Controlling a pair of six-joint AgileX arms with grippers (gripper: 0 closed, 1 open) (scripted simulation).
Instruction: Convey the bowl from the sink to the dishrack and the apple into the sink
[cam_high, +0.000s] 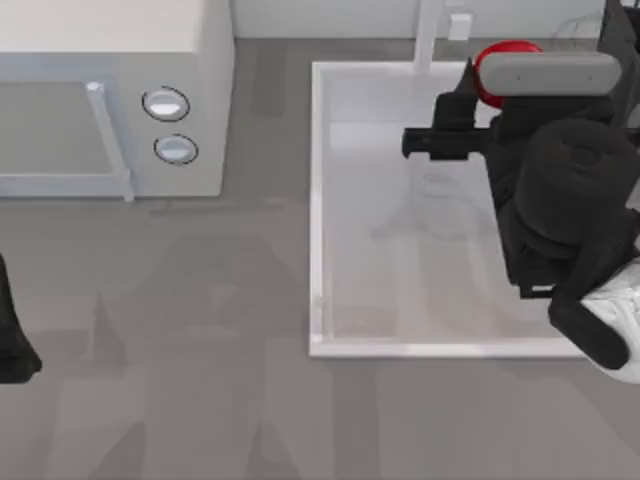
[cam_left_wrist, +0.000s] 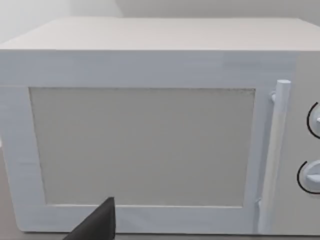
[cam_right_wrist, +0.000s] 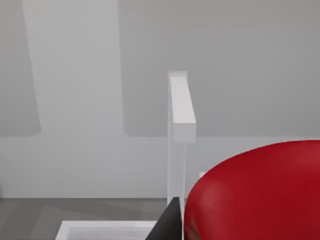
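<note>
my right pincer (cam_high: 468, 95) hangs over the sink's (cam_high: 318, 210) far edge beside the faucet post (cam_right_wrist: 180, 130), clenched on the apple (cam_right_wrist: 260, 195); the basin lies straight below. left arm is parked by the microwave (cam_left_wrist: 150, 135).

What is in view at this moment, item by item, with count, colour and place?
apple: one, red, at the sink's far right corner, partly under the right arm; close before the right wrist camera.
sink: one, white, right half of the table.
faucet: one, white post, at the sink's far rim.
microwave: one, white with two round knobs, far left of the table.
table: one, grey.
right gripper: one, black, over the sink's far right part by the apple.
left arm: one, black, parked at the table's left edge.
</note>
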